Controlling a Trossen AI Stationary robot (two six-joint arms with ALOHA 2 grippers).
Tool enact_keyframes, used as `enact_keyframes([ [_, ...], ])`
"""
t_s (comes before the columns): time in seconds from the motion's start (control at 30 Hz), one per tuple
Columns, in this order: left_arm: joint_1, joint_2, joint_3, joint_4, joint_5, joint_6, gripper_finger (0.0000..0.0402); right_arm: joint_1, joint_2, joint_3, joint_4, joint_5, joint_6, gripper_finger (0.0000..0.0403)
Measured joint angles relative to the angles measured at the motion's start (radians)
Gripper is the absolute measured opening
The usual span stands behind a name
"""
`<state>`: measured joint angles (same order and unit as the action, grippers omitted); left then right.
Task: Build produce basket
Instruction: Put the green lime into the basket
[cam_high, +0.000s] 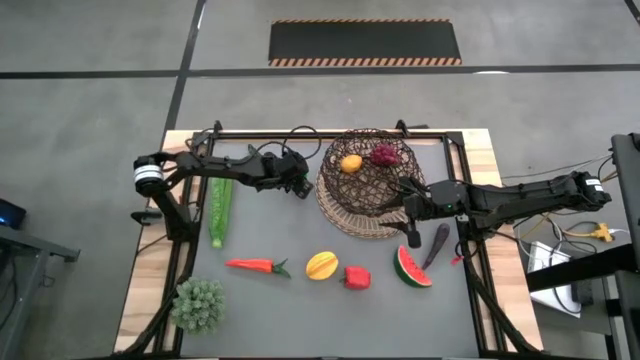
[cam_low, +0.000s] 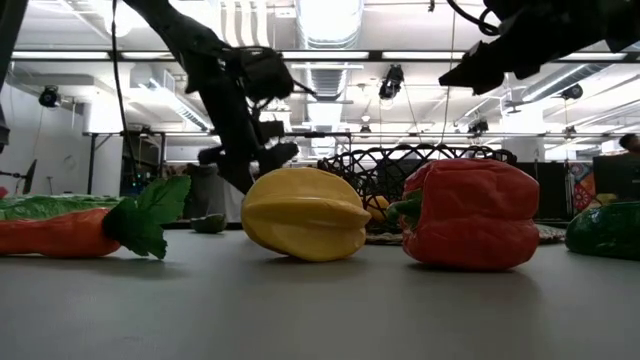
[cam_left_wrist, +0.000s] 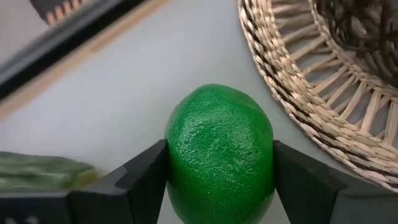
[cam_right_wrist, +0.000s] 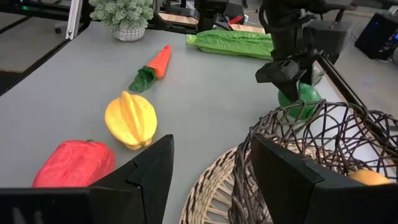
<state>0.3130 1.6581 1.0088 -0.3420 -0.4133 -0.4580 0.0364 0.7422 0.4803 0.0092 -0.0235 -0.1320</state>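
The lime (cam_left_wrist: 219, 152) sits squeezed in the left gripper (cam_left_wrist: 219, 180) just beside the basket (cam_high: 365, 185). The right gripper (cam_right_wrist: 211, 171) hangs open by the basket's rim.

From desk level, the yellow star fruit (cam_low: 304, 212) and red pepper (cam_low: 471, 213) hide most of the basket (cam_low: 390, 168); the watermelon slice (cam_low: 606, 230) is cut off at 3 o'clock.
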Motion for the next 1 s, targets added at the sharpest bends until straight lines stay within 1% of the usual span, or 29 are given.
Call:
enact_keyframes([
  [0.13, -0.035, -0.08, 0.0, -0.002, -0.05, 0.022, 0.0236, 0.0, 0.0, 0.0, 0.004, 0.0, 0.001, 0.0201],
  [0.23, -0.074, -0.165, 0.001, -0.006, -0.11, 0.049, 0.0236, 0.0, 0.0, -0.004, 0.018, 0.0, 0.001, 0.0201],
  [0.37, -0.157, -0.292, 0.0, -0.007, -0.253, 0.083, 0.0236, 0.0, 0.0, -0.03, 0.072, 0.0, 0.012, 0.0201],
  [0.47, -0.245, -0.376, 0.0, 0.023, -0.352, 0.138, 0.0235, 0.0, 0.0, -0.072, 0.161, -0.001, 0.017, 0.0201],
  [0.53, -0.313, -0.408, -0.002, 0.06, -0.401, 0.186, 0.0235, 0.0, 0.0, -0.109, 0.239, -0.001, 0.022, 0.0201],
  [0.63, -0.415, -0.424, -0.007, 0.158, -0.453, 0.284, 0.0235, 0.0, 0.0, -0.171, 0.375, -0.002, 0.043, 0.0201],
  [0.73, -0.491, -0.416, -0.036, 0.33, -0.46, 0.391, 0.0235, 0.0, 0.0, -0.226, 0.512, -0.002, 0.067, 0.0201],
  [0.9, -0.56, -0.415, -0.163, 0.66, -0.447, 0.538, 0.0235, 0.0, 0.0, -0.286, 0.673, -0.002, 0.148, 0.0201],
  [1.0, -0.582, -0.415, -0.245, 0.814, -0.43, 0.592, 0.0235, 0.0, 0.0, -0.29, 0.684, -0.001, 0.179, 0.0201],
])
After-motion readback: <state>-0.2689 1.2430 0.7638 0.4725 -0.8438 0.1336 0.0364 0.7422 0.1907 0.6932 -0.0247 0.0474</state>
